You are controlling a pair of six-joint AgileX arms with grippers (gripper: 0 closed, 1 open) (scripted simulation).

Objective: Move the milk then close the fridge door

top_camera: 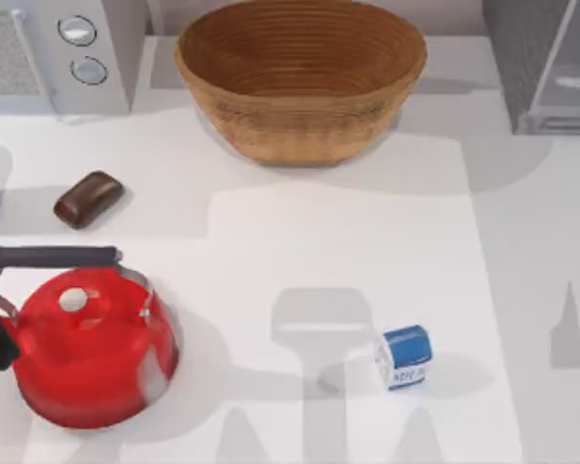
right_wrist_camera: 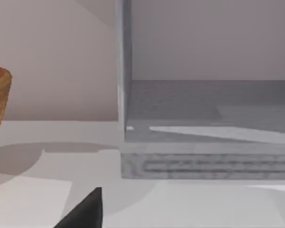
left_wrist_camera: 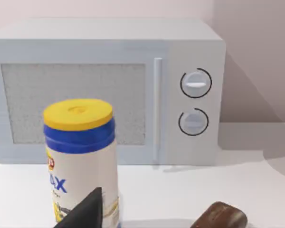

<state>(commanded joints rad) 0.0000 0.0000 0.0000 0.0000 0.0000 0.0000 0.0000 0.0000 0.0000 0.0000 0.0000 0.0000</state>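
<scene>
The milk (top_camera: 403,358), a small white carton with a blue top, stands upright on the table at the front, right of the middle. At the back right, the fridge (top_camera: 510,58) is a dark grey speckled box, and its pale fridge door (top_camera: 555,53) is swung open. The right wrist view looks into the fridge's bare inside (right_wrist_camera: 204,109), with the door's edge (right_wrist_camera: 123,66) beside it. A dark part of my right gripper (right_wrist_camera: 85,213) shows low in that view, well short of the fridge. A dark part of my left gripper (left_wrist_camera: 85,213) shows before a yellow-lidded can (left_wrist_camera: 80,156).
A large wicker basket (top_camera: 300,77) stands at the back middle. At the back left stands a light grey box with two round knobs (top_camera: 77,48). A brown rounded block (top_camera: 87,198) and a red kettle (top_camera: 87,343) occupy the left side.
</scene>
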